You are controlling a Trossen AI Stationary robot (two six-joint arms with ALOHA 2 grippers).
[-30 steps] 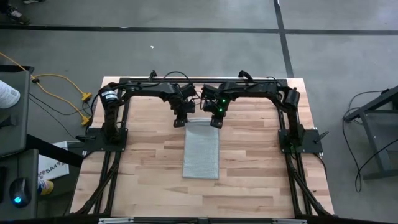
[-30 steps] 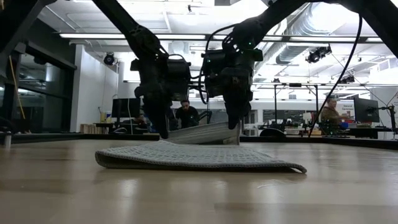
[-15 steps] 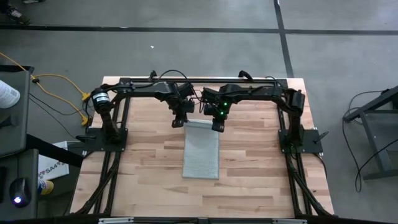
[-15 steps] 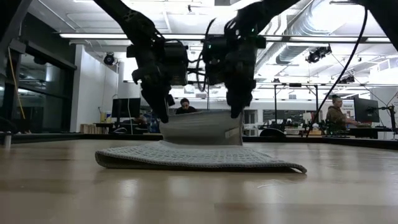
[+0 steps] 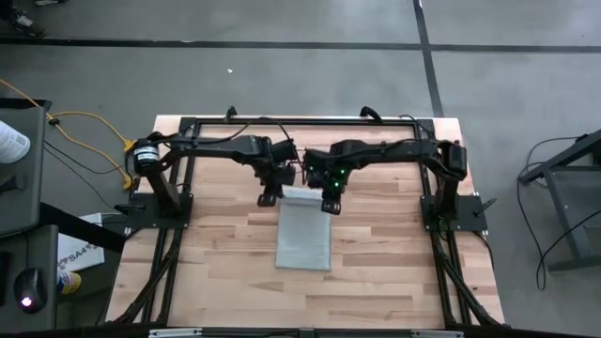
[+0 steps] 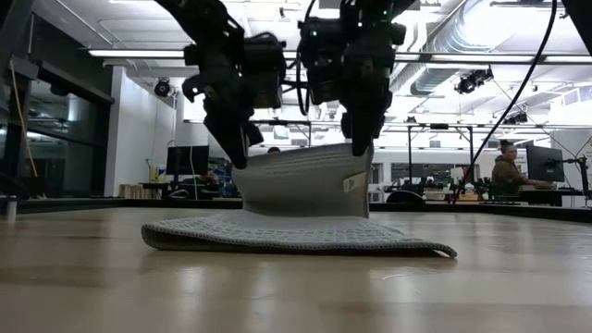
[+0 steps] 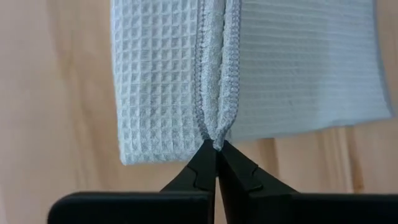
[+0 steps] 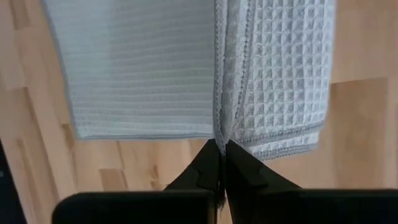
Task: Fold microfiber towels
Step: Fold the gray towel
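The light grey towel (image 5: 302, 233) lies on the wooden table as a long folded strip running from far to near. Its near part (image 6: 296, 236) rests flat on the table, and its far end (image 6: 298, 180) is raised. My left gripper (image 5: 269, 197) is shut on the far end's left corner; it also shows in the low view (image 6: 240, 157). My right gripper (image 5: 331, 205) is shut on the right corner and shows in the low view (image 6: 360, 150). Both wrist views look down along the hanging cloth. My left gripper pinches the towel's far left corner at its stitched edges (image 7: 216, 138) between its two fingers, with two hemmed layers meeting there. The fingers point down from above. The cloth hangs below them, its lower part on the table. My right gripper pinches the far right corner at its hemmed edges (image 8: 220, 138) between its two fingers, with more than one layer in the pinch. The fingers point down from above. The far end (image 6: 298, 153) hangs between the two grippers, fairly straight, with the rest on the table.
Bare wood (image 5: 225, 272) lies to the towel's left, right and near sides. The arms' dark frame (image 5: 160, 202) runs along the table's left, right and far edges. People sit at desks in the room behind (image 6: 504, 176).
Both grippers, shut on the towel's far corners, have risen and come toward the table's near edge. The far end has lifted from a low fold into an upright sheet, while the near part has stayed flat on the table.
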